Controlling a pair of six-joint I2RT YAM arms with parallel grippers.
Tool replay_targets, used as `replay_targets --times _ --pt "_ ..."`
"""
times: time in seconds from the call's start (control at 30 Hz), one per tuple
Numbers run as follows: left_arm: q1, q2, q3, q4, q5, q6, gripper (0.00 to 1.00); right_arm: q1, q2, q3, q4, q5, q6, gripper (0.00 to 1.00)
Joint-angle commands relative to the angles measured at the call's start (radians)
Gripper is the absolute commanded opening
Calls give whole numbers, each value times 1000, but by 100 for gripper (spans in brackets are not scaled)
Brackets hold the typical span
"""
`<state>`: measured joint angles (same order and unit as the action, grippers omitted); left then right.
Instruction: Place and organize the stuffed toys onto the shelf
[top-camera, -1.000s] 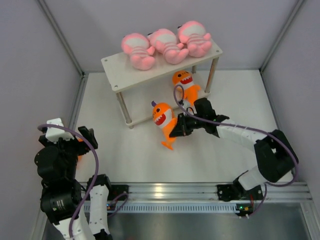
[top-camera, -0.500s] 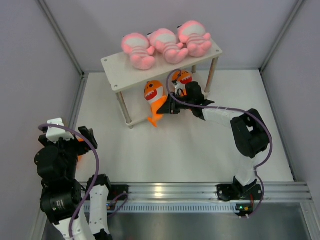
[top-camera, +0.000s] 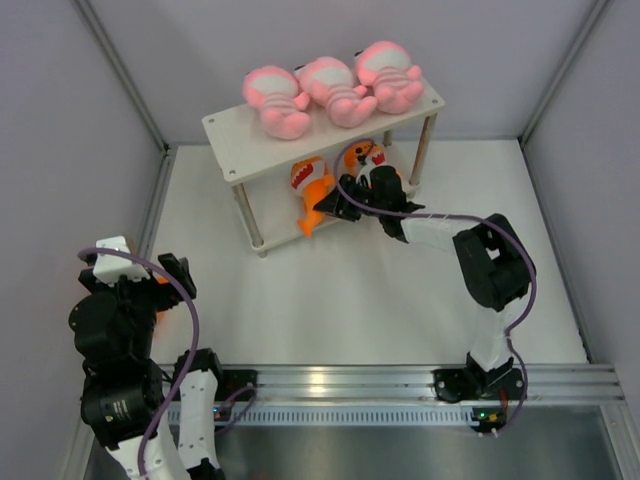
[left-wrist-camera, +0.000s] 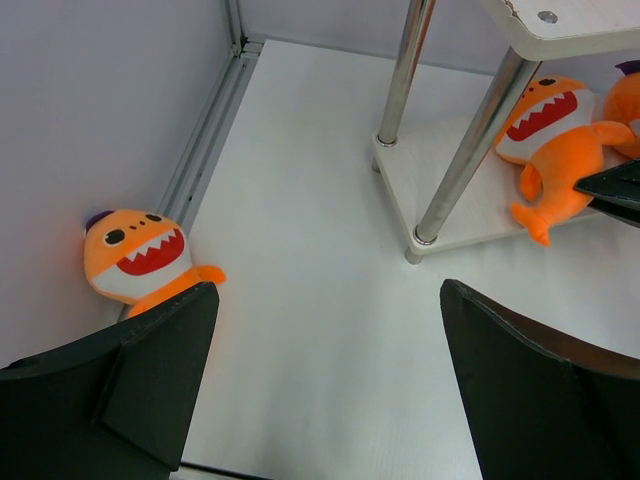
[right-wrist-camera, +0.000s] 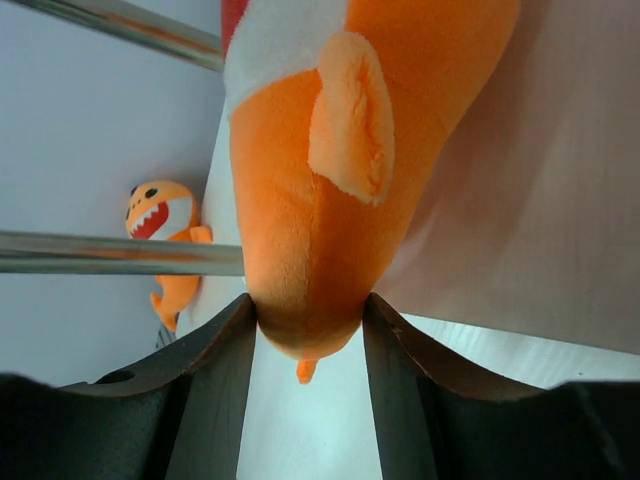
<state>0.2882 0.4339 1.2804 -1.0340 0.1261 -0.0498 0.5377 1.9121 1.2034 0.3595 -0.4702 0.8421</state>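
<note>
An orange shark lies on the shelf's lower tier, at the table's 12 o'clock, tail between the right gripper's opening fingers, its arm stretched low toward 11 o'clock. The left gripper, at 8 o'clock, gapes empty.

Right wrist view: just-released shark fills frame ahead of fingers. Head cut off at top edge, mouth only red sliver, tail flanks masked by fingers.

Overhead view: same shark's head partly tucked under top tier of shelf. Second shark just behind right gripper, body masked by wrist and cable.

Left wrist view: third shark beside left gripper, lower body behind left finger. Second shark cut by right edge. Overhead, third shark almost wholly masked by left arm.
</note>
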Motion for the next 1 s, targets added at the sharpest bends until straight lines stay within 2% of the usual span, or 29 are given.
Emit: replay_targets --times 0.0,0.23,0.43,0.67,0.97 --pt "8 -15 4 6 27 10 99 -24 -39 -30 56 122 12 47" --pt "8 -20 -3 5 38 11 99 -19 -68 -81 44 255 -9 48" --pt "8 -23 -3 5 40 18 99 -19 -73 -55 12 289 -38 45" --pt "6 -32 -13 3 40 25 99 -25 -110 8 -119 386 -149 45" --pt "8 -46 -27 5 44 31 99 14 -225 -25 -191 442 -296 46"
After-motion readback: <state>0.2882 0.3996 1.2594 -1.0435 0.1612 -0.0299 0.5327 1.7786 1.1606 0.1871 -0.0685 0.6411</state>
